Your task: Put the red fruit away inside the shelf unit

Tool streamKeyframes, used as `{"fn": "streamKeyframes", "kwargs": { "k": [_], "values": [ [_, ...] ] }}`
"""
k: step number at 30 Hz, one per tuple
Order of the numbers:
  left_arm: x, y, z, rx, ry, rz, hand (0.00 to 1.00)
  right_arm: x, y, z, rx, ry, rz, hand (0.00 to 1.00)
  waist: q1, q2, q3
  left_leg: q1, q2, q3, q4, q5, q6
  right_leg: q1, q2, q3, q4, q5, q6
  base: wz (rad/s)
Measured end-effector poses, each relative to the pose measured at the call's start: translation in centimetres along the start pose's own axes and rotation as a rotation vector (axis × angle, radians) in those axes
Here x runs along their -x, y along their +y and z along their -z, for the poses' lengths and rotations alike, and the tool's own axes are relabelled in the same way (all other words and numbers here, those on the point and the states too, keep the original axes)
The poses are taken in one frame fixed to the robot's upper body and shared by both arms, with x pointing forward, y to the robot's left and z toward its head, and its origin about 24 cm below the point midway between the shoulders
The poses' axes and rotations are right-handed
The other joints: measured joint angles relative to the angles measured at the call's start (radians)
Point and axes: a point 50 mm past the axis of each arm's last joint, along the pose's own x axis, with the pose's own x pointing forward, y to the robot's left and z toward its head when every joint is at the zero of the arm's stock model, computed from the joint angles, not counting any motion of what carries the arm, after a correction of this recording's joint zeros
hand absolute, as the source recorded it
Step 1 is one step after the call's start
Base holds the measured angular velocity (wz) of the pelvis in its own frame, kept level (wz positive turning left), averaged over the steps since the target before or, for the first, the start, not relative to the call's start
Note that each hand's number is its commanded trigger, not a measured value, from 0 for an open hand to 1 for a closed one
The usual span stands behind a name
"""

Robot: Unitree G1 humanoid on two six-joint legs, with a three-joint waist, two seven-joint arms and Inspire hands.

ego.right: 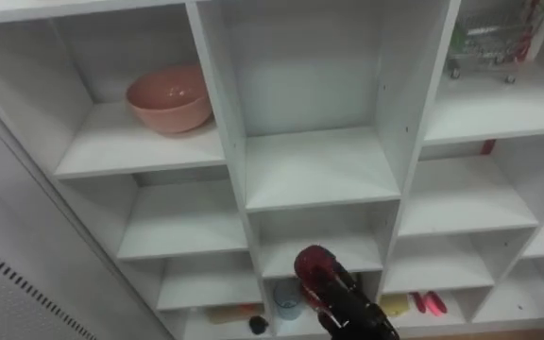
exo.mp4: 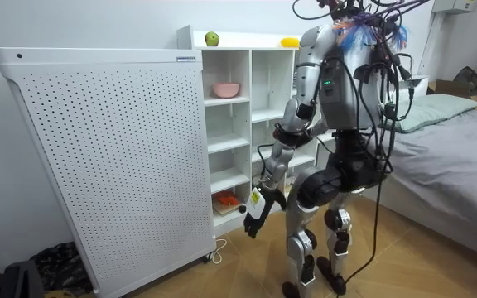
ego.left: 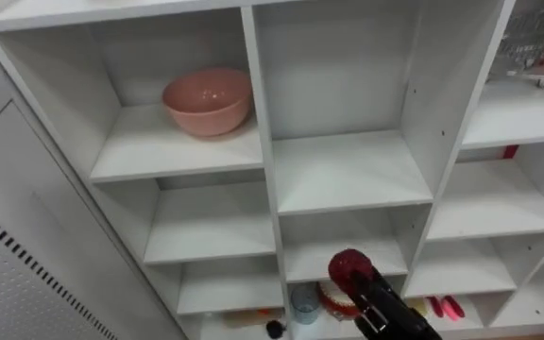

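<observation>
A red fruit (ego.left: 348, 267) sits in my right hand (ego.left: 382, 304), whose dark fingers curl round it. Fruit and hand hang low in front of the white closet (ego.left: 348, 170), before its lower middle compartments. In the right eye view the fruit (ego.right: 314, 264) and hand (ego.right: 348, 307) sit at the bottom centre. The room view has me standing before the closet (exo.mp4: 247, 124), bent a little, with my empty left hand (exo.mp4: 255, 211) down near the lowest shelf. On the closet's top lie a green fruit (exo.mp4: 212, 38) and a yellow fruit (exo.mp4: 288, 41).
A pink bowl (ego.left: 208, 99) stands in the upper left compartment. The bottom shelf holds a pale blue cup (ego.left: 303, 300) and pink items (ego.left: 447, 307). A wire basket (ego.left: 527, 42) is at the upper right. A perforated white panel (exo.mp4: 98, 157) flanks the closet; a bed (exo.mp4: 454, 157) lies behind me.
</observation>
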Motion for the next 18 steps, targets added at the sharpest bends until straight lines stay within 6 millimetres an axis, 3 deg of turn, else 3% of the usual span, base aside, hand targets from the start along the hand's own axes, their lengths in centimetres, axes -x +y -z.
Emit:
{"fn": "streamKeyframes", "kwargs": {
  "k": [2, 8, 11, 18],
  "values": [
    [0.0, 0.1, 0.0, 0.007, 0.009, -0.020, 0.00, -0.4, 0.5, -0.9, -0.082, -0.024, 0.003, 1.00, 0.015, -0.007, 0.0067, -0.088, -0.001, 0.001, 0.056, -0.014, -0.004, -0.086, 0.000, 0.007, 0.041, -0.010, -0.006, 0.00],
    [0.1, 0.1, 2.0, -0.110, 0.105, -0.057, 0.00, -0.9, 1.7, -2.8, -0.231, -0.080, -0.017, 1.00, 0.043, -0.023, 0.0107, -0.275, 0.008, -0.013, 0.193, -0.036, -0.019, -0.261, 0.001, 0.020, 0.150, -0.026, -0.034, 0.06],
    [0.1, -0.1, 1.7, -0.154, 0.103, -0.059, 0.00, -1.3, 2.9, -4.0, -0.248, -0.102, -0.021, 1.00, 0.048, -0.037, 0.0154, -0.362, 0.018, -0.017, 0.268, -0.054, -0.026, -0.340, 0.000, 0.019, 0.215, -0.041, -0.048, 0.03],
    [0.1, -0.4, 1.2, -0.194, 0.086, -0.055, 0.00, -1.5, 5.7, -7.7, -0.288, -0.178, -0.082, 1.00, 0.038, -0.049, 0.0127, -0.472, 0.038, -0.032, 0.358, -0.073, -0.034, -0.424, 0.003, -0.006, 0.270, -0.050, -0.064, 0.03]
  ]
}}
